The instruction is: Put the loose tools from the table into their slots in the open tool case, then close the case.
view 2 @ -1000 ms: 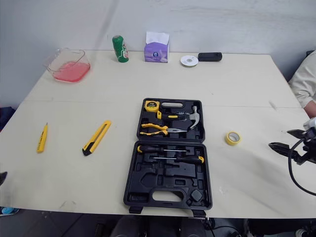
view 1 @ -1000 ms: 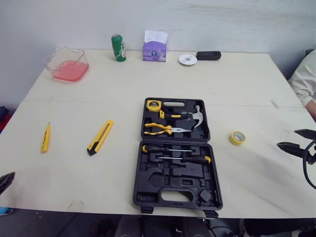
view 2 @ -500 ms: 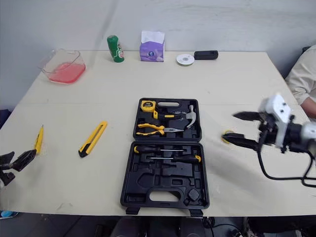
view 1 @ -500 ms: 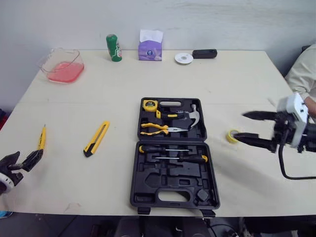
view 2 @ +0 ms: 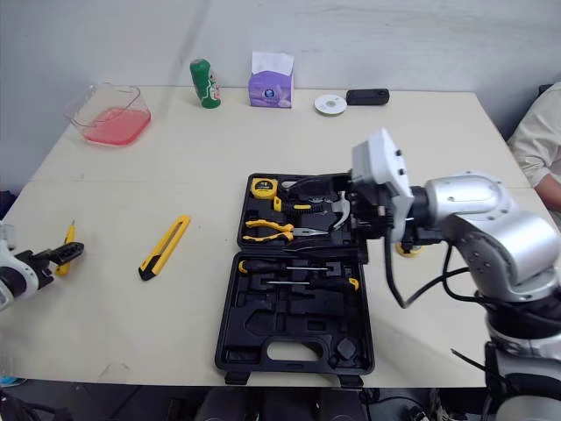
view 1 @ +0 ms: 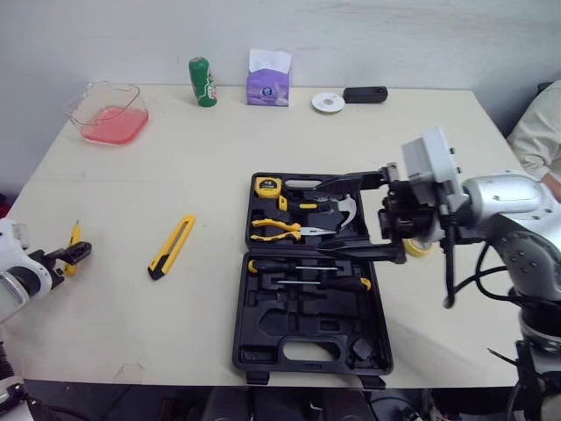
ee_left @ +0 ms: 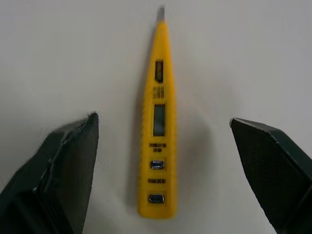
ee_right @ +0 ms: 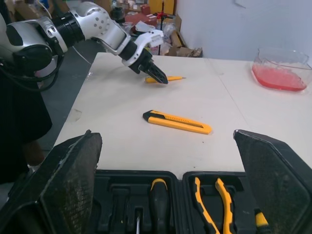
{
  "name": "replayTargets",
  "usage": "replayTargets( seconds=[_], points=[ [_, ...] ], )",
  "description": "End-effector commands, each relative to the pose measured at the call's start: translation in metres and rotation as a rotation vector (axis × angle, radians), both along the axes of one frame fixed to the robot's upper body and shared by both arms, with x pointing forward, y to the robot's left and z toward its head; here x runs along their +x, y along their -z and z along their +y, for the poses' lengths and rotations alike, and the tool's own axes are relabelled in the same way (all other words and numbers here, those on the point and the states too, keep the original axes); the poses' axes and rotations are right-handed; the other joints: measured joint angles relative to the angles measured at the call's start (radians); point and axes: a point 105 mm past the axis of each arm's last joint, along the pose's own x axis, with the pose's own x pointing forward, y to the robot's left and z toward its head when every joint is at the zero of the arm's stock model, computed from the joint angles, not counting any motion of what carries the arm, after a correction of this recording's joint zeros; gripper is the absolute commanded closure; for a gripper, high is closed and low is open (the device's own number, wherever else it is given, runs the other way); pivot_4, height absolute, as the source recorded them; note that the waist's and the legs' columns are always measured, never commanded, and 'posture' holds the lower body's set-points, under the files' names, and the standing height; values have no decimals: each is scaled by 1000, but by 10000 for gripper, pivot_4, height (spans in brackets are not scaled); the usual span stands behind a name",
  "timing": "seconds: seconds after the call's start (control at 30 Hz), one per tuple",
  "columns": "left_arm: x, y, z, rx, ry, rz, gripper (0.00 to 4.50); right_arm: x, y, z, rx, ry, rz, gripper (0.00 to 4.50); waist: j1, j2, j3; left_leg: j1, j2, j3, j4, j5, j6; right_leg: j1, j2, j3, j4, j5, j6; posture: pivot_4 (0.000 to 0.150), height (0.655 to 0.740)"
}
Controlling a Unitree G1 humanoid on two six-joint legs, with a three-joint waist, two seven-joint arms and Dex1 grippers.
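The left tool has swung in from the near-left corner of the surface. It now hangs wide open over the yellow voltage tester pen, one finger on each side of the pen's body and neither touching it. The pen lies flat on the surface, at 9 o'clock from the tool case and well apart from it. The yellow utility knife lies between the two, also at 9 o'clock and untouched.

The right tool has crossed in from the right edge. Its long fingers are spread wide above the far half of the open case, over the hammer and the pliers, and it holds nothing. The roll of yellow tape, at 3 o'clock from the case, now sits behind the right wrist, partly hidden.

As I read it, the left arm is set for the first pick: lower, close on the pen, then carry it to a free slot in the near half. The right arm has passed the tape and lines up with no loose item. Nothing has been stowed yet and the lid is still open.
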Motion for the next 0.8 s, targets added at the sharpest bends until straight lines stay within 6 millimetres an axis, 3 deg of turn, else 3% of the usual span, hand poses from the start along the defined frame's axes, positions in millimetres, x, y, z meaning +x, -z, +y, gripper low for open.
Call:
replayTargets(
  seconds=[0.03,0.2,0.3,0.37,0.47,0.6,0.67,0.73,0.8],
  points=[
    [-3,7,0,11,-14,41,5134,4,-9,0,15,18,-55,0,1,0,0,0,0,0,0,0,0,0,0,-1,0,0,0,1500,7244],
    [-2,16,-15,-11,44,77,26313,5,-8,2,14,15,-53,0,6,0,0,0,0,1,0,0,0,-1,-1,-8,0,0,0,1500,7244],
    [5,10,-17,59,88,56,38780,5,-7,3,11,10,-54,0,11,0,0,0,0,1,1,1,0,-1,-1,-9,1,0,0,1500,7244],
    [10,-4,-14,268,153,19,39478,4,-7,4,10,6,-55,0,12,0,0,0,-1,0,1,1,0,-1,-2,-10,1,0,0,1500,7244],
    [14,-22,-22,405,243,-28,39478,3,-6,4,6,3,-53,0,10,0,0,0,-1,0,0,1,0,-1,-3,-10,1,0,0,1500,7244],
    [12,-53,-85,519,599,-147,39479,-2,-1,-1,-22,-1,-26,0,7,-3,1,-6,-1,0,0,1,-1,-8,-9,-13,1,0,-2,1500,7244],
    [3,-64,-136,510,864,-200,39479,-9,8,-8,-62,-13,11,0,9,-3,1,-10,-1,-1,0,1,0,-11,-9,-14,1,0,-2,1500,7244],
    [-17,-63,-191,474,1189,-202,39479,-17,19,-15,-109,-24,59,0,14,-3,1,-13,-1,-2,1,1,0,-11,-9,-17,1,0,-2,1500,7244],
    [-31,-60,-219,452,1382,-183,39479,-22,26,-19,-137,-27,87,0,11,-1,2,-13,-3,-1,2,1,1,-9,-10,-18,1,1,-2,1500,7244]
  ],
)
